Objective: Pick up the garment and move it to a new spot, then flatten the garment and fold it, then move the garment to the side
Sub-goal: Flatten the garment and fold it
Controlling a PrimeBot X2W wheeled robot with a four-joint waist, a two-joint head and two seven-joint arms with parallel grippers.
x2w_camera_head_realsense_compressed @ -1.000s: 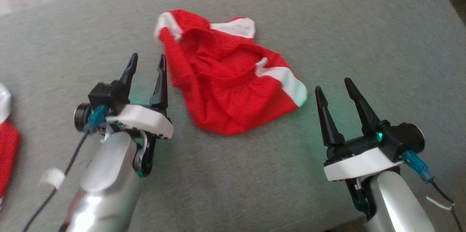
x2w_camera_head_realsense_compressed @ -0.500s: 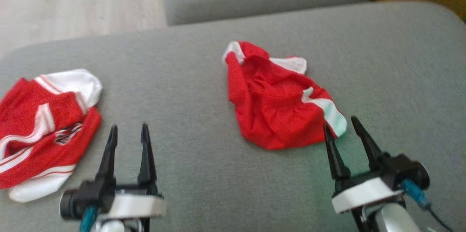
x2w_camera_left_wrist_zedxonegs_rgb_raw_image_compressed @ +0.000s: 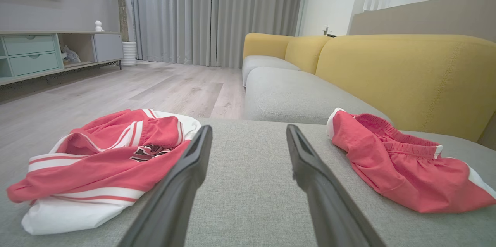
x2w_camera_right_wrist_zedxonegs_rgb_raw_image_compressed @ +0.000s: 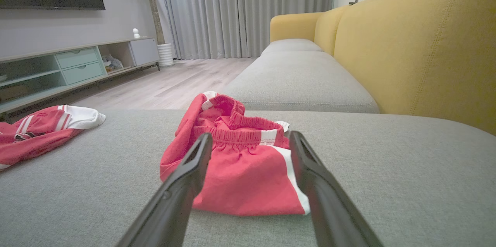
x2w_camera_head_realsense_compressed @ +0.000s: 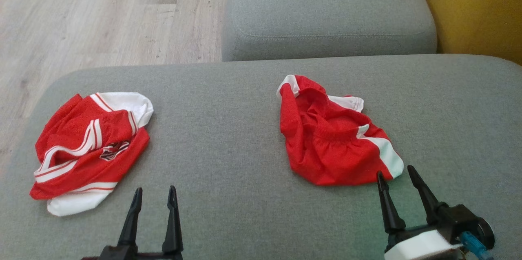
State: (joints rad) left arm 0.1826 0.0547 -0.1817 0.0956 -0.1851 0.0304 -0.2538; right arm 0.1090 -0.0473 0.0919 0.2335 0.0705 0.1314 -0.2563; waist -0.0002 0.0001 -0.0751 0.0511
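**Item 1, red shorts** (x2w_camera_head_realsense_compressed: 334, 141): we are logging these as crumpled, with white side stripes and the elastic waistband showing. They are lying on the grey sofa seat (x2w_camera_head_realsense_compressed: 244, 211), just ahead of the right gripper (x2w_camera_head_realsense_compressed: 394, 170). The nearest white-striped corner is sitting close off that gripper's tips; whether it is touching them we cannot tell.

**Item 2, right gripper:** its jaws are standing wide apart and gripping nothing, and are pointing at the shorts.

**Item 3, left gripper** (x2w_camera_head_realsense_compressed: 155, 189): its jaws are likewise standing apart and holding nothing, and are pointing across bare seat fabric. The shorts are lying well off to the right of these jaws.

**Item 4, red-and-white jersey** (x2w_camera_head_realsense_compressed: 89, 145): we are listing this as bunched, with a dark crest showing. It is resting on the same seat, ahead and to the left of the left jaws and well apart from the shorts.

**Item 5, surroundings:** a second grey cushion (x2w_camera_head_realsense_compressed: 326, 11) is lying beyond both jaws. A yellow backrest (x2w_camera_head_realsense_compressed: 477, 7) is rising to the right of it, and a pale wooden floor (x2w_camera_head_realsense_compressed: 102, 15) is showing to the left.
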